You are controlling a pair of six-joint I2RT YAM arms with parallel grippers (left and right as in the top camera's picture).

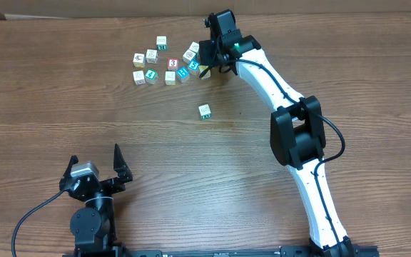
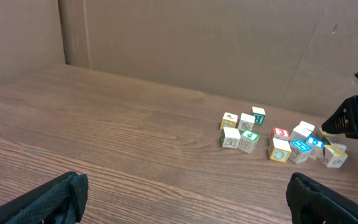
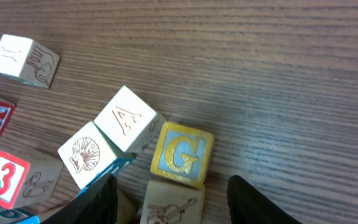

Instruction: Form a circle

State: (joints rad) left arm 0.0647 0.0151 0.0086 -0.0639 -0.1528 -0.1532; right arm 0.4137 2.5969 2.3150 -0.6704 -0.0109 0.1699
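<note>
Risk: right gripper worked in a crowded spot. G cube sat hard against violin cube between fingers, so closing or dragging could shove neighbours and scatter them. Off-centre pinch could twist cube out.

Jaws stood part-way apart astride violin cube (gap showed on one side; grip not confirmable). Right arm lay stretched far across table, wrist pitched down.

Left gripper sat at near edge, jaws wide, empty.

Circle sat far-centre, left of right gripper, other cubes between, judged incomplete. Stray cube lay well apart.
</note>
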